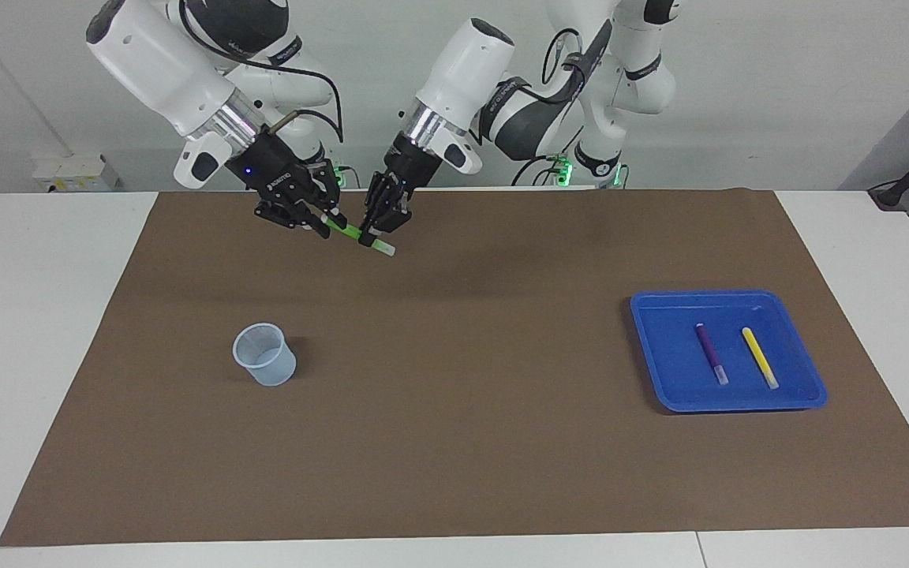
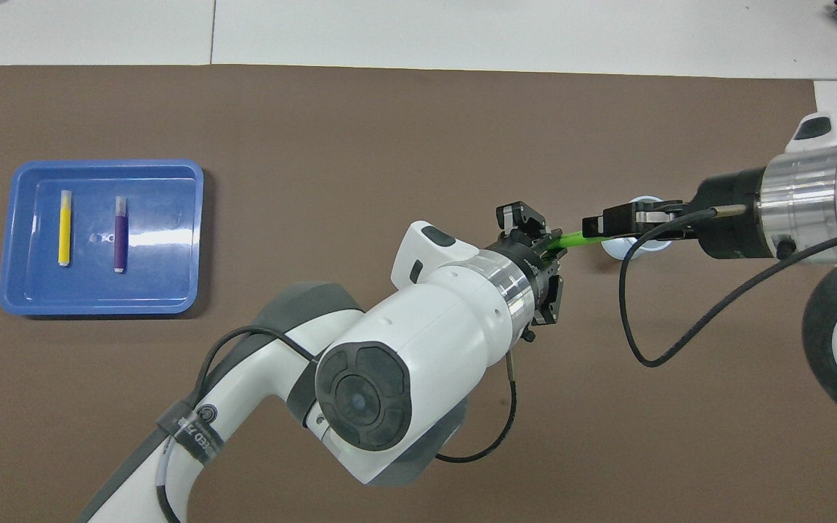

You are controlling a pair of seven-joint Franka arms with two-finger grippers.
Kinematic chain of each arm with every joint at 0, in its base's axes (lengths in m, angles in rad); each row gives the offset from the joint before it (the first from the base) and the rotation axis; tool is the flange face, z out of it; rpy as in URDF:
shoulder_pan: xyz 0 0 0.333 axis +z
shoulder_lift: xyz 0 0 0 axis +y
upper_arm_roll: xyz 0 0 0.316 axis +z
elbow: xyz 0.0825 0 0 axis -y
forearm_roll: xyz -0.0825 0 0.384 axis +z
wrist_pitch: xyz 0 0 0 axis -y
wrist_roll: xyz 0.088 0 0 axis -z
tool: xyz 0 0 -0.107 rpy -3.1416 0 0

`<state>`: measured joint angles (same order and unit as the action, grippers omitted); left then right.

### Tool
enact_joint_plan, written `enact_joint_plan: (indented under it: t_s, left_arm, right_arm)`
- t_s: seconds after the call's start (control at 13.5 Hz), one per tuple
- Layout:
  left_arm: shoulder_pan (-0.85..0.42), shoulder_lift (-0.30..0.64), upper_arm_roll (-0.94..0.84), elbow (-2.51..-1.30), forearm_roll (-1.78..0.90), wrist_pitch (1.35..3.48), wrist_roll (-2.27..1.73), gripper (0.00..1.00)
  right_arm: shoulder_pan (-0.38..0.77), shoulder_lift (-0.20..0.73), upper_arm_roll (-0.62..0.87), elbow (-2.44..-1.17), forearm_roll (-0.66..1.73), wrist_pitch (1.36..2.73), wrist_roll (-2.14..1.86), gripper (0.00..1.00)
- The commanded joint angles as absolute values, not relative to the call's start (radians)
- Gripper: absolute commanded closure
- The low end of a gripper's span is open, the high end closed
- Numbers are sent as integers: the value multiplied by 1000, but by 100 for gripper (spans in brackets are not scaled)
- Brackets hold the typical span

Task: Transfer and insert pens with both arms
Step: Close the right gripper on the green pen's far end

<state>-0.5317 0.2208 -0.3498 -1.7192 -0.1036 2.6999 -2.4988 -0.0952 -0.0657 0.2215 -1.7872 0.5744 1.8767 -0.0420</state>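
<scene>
A bright green pen (image 1: 352,231) (image 2: 575,240) hangs slantwise in the air over the brown mat, held by my left arm. My left gripper (image 1: 368,237) (image 2: 551,247) is shut on its lower part, with the pale cap end sticking out below. My right gripper (image 1: 327,222) (image 2: 593,225) is closing its fingers around the pen's upper end. A purple pen (image 1: 711,353) (image 2: 120,236) and a yellow pen (image 1: 760,357) (image 2: 65,227) lie side by side in the blue tray (image 1: 660,304) (image 2: 99,165).
A pale translucent cup (image 1: 265,355) (image 2: 644,248) stands upright on the brown mat (image 1: 454,442) toward the right arm's end, partly covered by the right gripper in the overhead view. The tray sits toward the left arm's end.
</scene>
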Motion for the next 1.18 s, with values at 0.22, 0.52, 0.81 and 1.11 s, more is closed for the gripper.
enact_joint_plan:
  t_s: [0.22,0.52,0.81,1.11]
  left_arm:
    - [-546,212,-334,-1736,-106,2752,-2516,100]
    - [-546,213,-334,-1736,-104,2752,-2511,100]
    - [-535,213,-334,-1733,-104,2747,-2500,78]
    - [-526,201,-322,-1729,-104,2732,-2500,63]
  right_arm:
    - [-97,-69,225,-1798,566,1881,-63,88]
    - [-98,-69,225,-1796,566,1879,-64,100]
    - [-104,-67,224,-1792,566,1879,-63,100]
    - [-109,-61,224,-1784,516,1881,-63,100]
